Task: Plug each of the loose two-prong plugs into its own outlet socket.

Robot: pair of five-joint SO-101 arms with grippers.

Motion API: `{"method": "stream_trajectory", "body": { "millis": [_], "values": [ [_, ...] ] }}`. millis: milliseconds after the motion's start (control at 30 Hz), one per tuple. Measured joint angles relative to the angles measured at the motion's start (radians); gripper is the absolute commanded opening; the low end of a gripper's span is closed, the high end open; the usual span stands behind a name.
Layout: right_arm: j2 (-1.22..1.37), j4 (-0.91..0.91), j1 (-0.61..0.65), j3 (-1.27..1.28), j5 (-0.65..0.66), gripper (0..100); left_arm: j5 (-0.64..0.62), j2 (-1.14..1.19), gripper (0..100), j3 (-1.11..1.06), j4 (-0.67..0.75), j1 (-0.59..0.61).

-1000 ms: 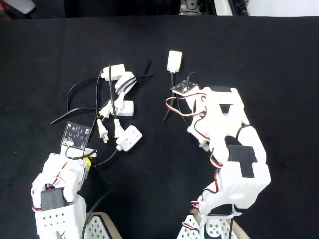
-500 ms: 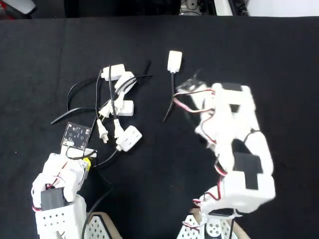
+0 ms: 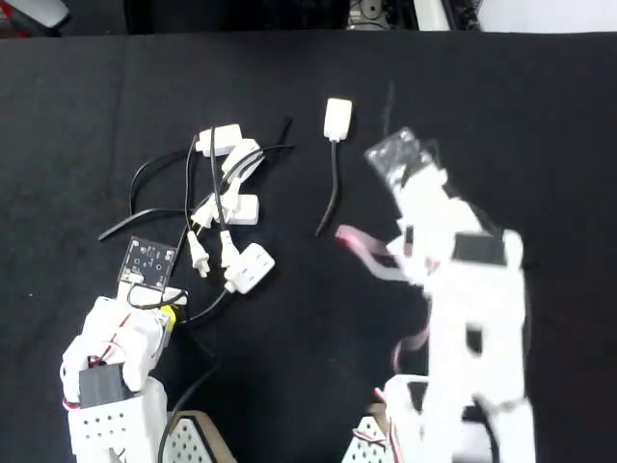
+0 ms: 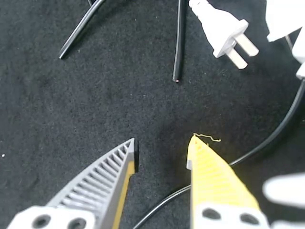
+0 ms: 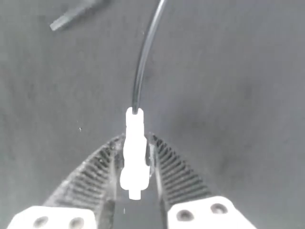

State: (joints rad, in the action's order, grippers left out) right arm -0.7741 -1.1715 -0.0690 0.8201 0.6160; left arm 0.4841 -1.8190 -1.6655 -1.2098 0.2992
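A small white plug (image 5: 135,148) on a thin black cord (image 5: 143,57) is clamped between the ribbed fingers of the right gripper (image 5: 137,140). In the high view the right arm (image 3: 463,270) stretches up the black cloth table (image 3: 540,116), just right of a lone white socket block (image 3: 336,118). The left gripper (image 4: 163,140) hangs low, fingers apart, near a white two-prong plug (image 4: 224,31). The left arm (image 3: 111,357) is folded at the near-left edge, below a tangle of white sockets and black cords (image 3: 227,193).

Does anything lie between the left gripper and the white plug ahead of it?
Nothing visible does: bare cloth separates the open left gripper from the white plug. A black cord end lies just beside that path.
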Motion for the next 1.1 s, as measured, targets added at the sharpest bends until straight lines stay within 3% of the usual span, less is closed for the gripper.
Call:
{"method": "stream_trajectory", "body": {
  "millis": [233,467,600,800,933,1100],
  "values": [
    [-0.608,0.299,0.094,0.420,-0.169,1.1,-0.069,0.000,19,0.000,0.000,-0.002],
    [-0.984,0.474,0.147,0.680,-0.374,1.2,-0.192,0.000,19,0.035,0.000,-0.184],
    [-1.010,0.543,0.270,0.747,-0.486,1.2,-0.258,0.000,19,0.092,0.064,-0.342],
    [-0.997,0.810,0.361,0.822,-0.760,1.2,-0.353,-0.002,19,0.072,0.295,-0.520],
    [-0.879,0.928,0.370,0.815,-0.956,1.3,-0.364,0.000,19,0.011,0.370,-0.557],
    [-0.588,0.948,0.440,0.675,-1.082,1.2,-0.371,0.000,19,0.000,0.381,-0.571]
  ]
}}
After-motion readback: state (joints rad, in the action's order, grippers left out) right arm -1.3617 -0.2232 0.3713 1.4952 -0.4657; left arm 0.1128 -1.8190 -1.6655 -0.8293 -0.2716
